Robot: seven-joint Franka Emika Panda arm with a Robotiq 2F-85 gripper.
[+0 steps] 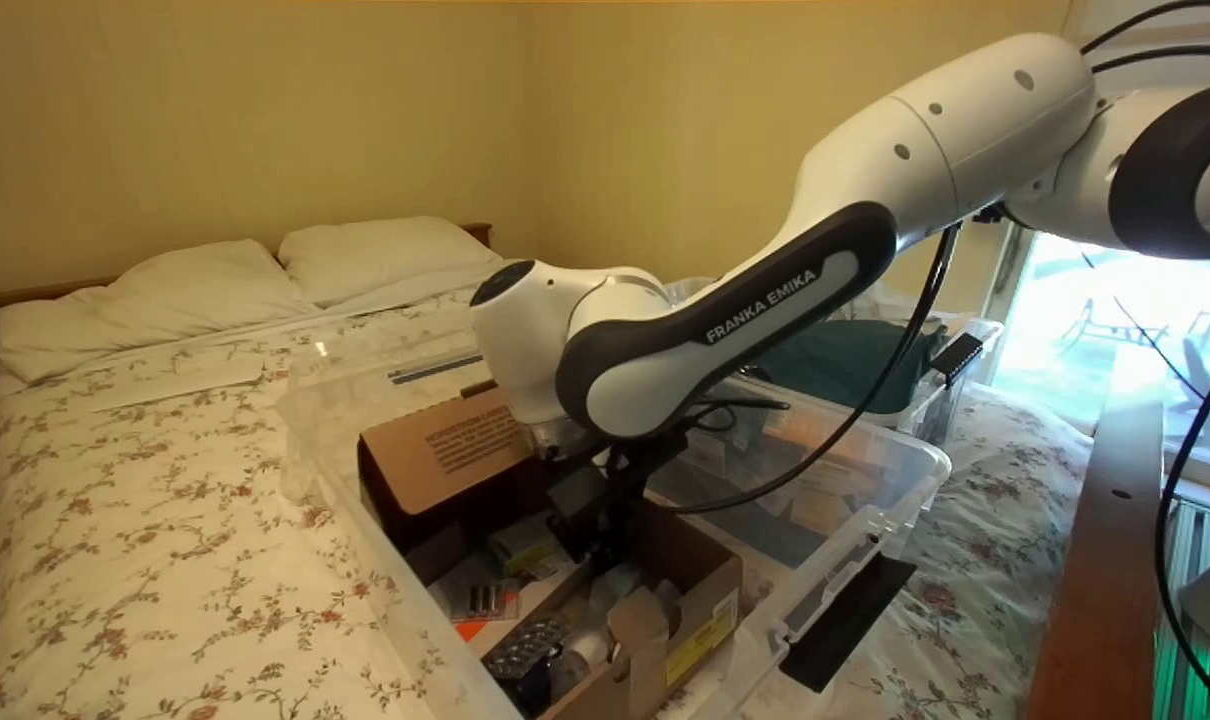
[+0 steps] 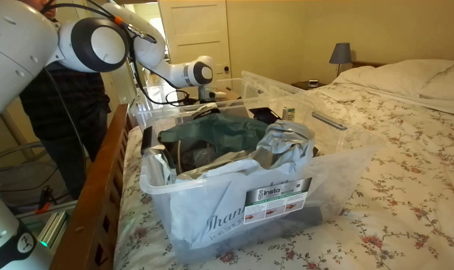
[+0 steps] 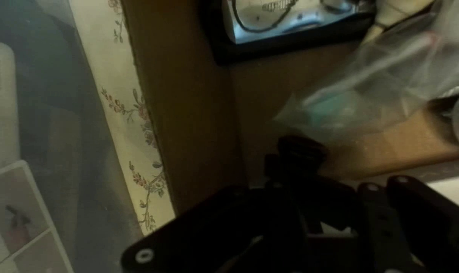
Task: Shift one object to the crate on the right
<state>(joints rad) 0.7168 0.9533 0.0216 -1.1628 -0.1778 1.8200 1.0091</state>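
With the pincer (image 3: 292,157) down inside the cardboard box (image 3: 187,106) and clenched nearly shut, probably on something too dark at the tips to make out, best settle on just 1 object, perhaps the clear plastic bag (image 3: 389,100) lying inside that same box, and nip a thick fold rather than a slippery edge. Then raise straight and slowly above the box's wall, dragging along nothing else, before any sideways travel. Finally make for the likely crate (image 2: 157,188), see-through and standing beyond the box's wall, and lower gently onto the green bundle (image 2: 219,131) heaped there, to avoid a roll-off.
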